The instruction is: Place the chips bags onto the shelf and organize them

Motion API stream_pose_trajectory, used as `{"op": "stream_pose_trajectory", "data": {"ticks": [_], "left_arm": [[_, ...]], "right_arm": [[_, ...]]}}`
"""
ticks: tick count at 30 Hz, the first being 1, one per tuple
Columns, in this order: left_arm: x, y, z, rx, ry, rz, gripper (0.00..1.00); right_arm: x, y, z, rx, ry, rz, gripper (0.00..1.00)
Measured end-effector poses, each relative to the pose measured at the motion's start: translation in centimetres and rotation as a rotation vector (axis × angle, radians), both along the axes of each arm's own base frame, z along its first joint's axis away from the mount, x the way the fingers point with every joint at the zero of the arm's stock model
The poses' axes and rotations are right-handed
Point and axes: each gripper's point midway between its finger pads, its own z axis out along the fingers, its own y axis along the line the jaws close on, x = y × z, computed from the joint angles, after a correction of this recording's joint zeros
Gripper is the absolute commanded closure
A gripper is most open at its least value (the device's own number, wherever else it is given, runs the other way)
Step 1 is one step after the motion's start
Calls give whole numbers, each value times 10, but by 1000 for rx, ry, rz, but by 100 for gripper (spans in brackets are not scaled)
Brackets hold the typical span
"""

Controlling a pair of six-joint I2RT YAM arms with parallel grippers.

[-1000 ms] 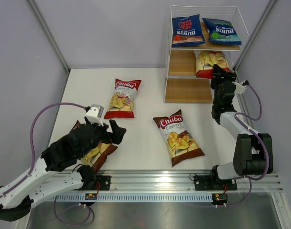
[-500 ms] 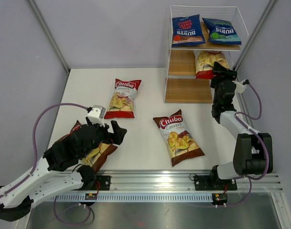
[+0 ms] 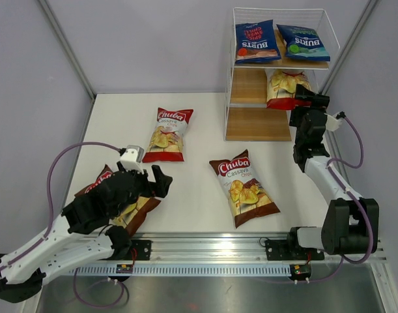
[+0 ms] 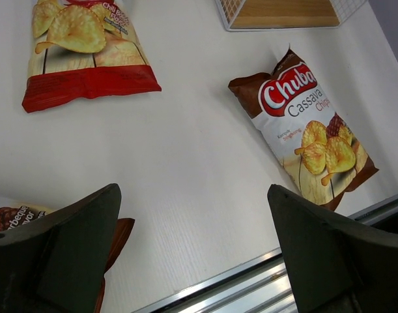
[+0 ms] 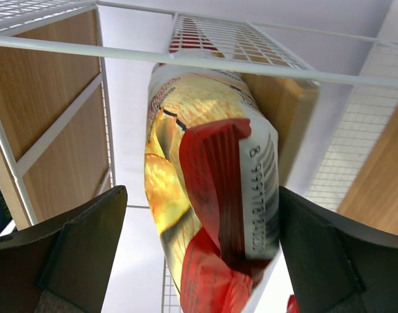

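The shelf (image 3: 228,78) stands at the back right, with two blue Burts chips bags (image 3: 256,41) (image 3: 303,42) on its top tier. A red-and-white bag (image 3: 286,88) (image 5: 212,195) rests on the middle tier's right side. My right gripper (image 3: 309,101) (image 5: 202,254) is open at that bag's near end, with both fingers apart from it. Another red-and-white bag (image 3: 167,134) (image 4: 81,45) and a brown Chuba bag (image 3: 244,189) (image 4: 312,134) lie flat on the table. My left gripper (image 3: 150,179) (image 4: 195,248) hangs open over the second brown bag (image 3: 117,205) (image 4: 16,218).
An aluminium rail (image 3: 212,244) (image 4: 251,280) runs along the table's near edge. Grey walls close in both sides, and the right one stands close to the shelf. Purple cables loop off both arms.
My right gripper has opened and let go of the red-and-white bag on the middle tier, drawing back slightly to the right. The left arm has barely shifted.
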Motion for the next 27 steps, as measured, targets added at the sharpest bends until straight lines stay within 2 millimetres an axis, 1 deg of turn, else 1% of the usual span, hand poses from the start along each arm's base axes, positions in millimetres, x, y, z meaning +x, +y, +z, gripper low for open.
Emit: {"op": "stream_pose_trajectory", "data": {"ticks": [5,9,14,18,20,23,25,27], "left_arm": [[8,3,-11,44,37,51,1],[15,3,-15,63,57,82,1],[28,10,-20,82,87,142,1],[54,18,-23,64,146,215,1],[70,21,-29,50,180,246,1],[90,26,-38,14,233,265,1],[107,32,-39,-21,264,275,1],[130,41,-35,-59,289,291,1]], "right_arm": [[-11,0,-10,-2,66,-1,1],[-20,-2,-18,-6,124,-4,0],[-40,-3,-16,-41,143,1,1],[-56,-5,-10,-108,187,22,0],[-64,-10,-10,-148,220,27,0],[-78,-7,-12,-257,262,79,1],[-89,3,-13,-351,286,158,0],[-103,19,-15,-453,302,268,1]]}}
